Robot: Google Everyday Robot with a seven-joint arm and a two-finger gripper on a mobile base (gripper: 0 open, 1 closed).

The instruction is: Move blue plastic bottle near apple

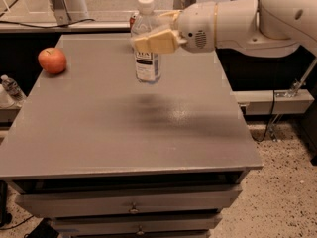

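The blue plastic bottle [146, 53] is a tall clear bottle with a white cap and a white-and-dark label. My gripper [154, 33] is shut on its upper body and holds it upright, lifted above the middle-back of the grey table [124, 133]. Its shadow lies on the table below. The apple [52, 60] is red-orange and sits near the table's far left edge, well to the left of the bottle. My white arm [247, 19] reaches in from the right.
A red can [132, 19] stands at the back of the table, mostly hidden behind the bottle. A small clear bottle [11, 87] lies beyond the table's left edge. Drawers [133, 202] run under the table's front.
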